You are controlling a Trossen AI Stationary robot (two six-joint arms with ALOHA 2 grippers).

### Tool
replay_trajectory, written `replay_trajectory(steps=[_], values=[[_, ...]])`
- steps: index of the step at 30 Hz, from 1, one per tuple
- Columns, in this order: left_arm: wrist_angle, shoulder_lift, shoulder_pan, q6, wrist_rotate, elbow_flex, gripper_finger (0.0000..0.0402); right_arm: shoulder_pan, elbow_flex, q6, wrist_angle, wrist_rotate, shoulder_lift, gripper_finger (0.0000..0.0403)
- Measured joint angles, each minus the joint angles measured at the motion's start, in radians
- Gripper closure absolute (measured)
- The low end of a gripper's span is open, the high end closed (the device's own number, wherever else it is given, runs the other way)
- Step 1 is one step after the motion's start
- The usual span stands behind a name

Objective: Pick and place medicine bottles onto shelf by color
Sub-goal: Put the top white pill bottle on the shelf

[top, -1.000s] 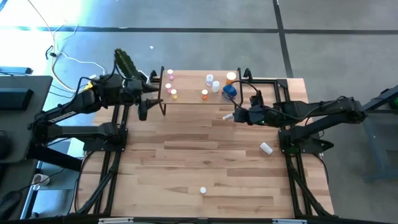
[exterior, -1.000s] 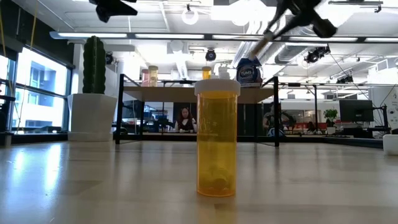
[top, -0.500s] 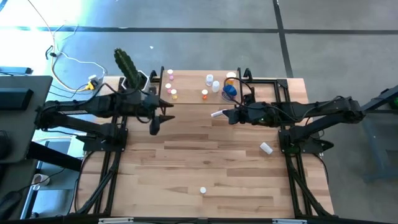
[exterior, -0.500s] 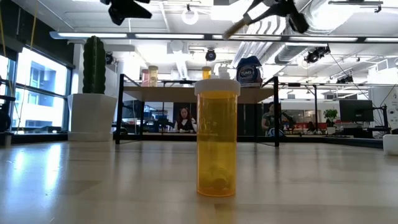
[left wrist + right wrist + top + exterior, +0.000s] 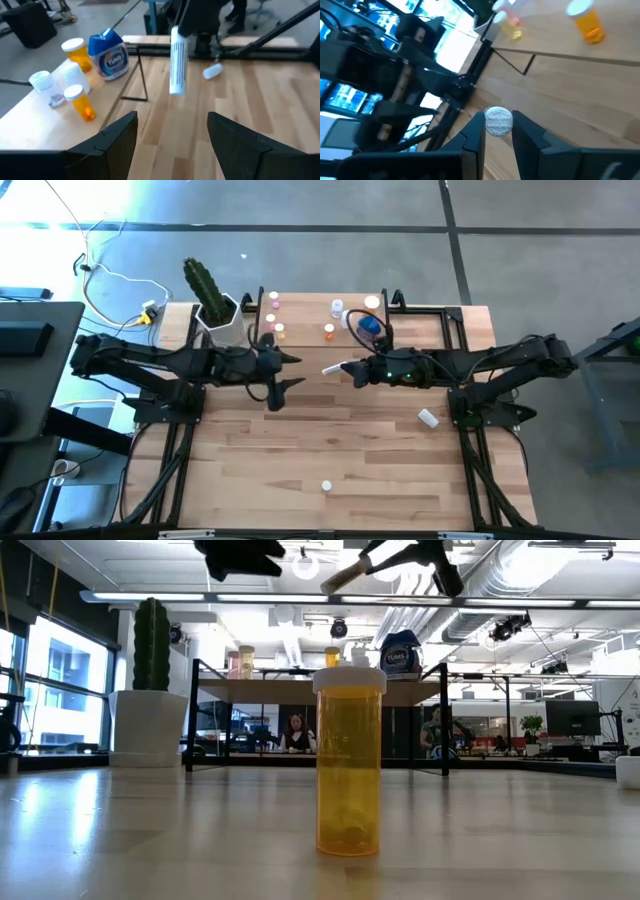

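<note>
A: Amber-orange bottle [image 5: 348, 768] with a white cap, dead centre on the pale wood-plank table [image 5: 340, 450].

B: At twelve o'clock, a squat blue bottle [image 5: 108, 55] with a white label on the light-wood shelf [image 5: 35, 112]; a white tube [image 5: 177, 61] in the dark right gripper [image 5: 347, 369].

A: Green cactus [image 5: 204, 288], white pot.

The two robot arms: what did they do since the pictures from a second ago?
The right gripper, still shut on a white bottle, carried it from the shelf toward the middle. The open left gripper swung in to meet it. Shelf bottles and the orange bottle stayed put.
</note>
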Motion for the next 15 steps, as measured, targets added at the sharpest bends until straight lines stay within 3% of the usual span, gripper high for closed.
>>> replay_trajectory(steps=[15], values=[[0.127, 0.170, -0.021, 0.038, -0.041, 0.000, 0.0174, 0.011, 0.000, 0.000, 0.203, 0.000, 0.136, 0.0345]])
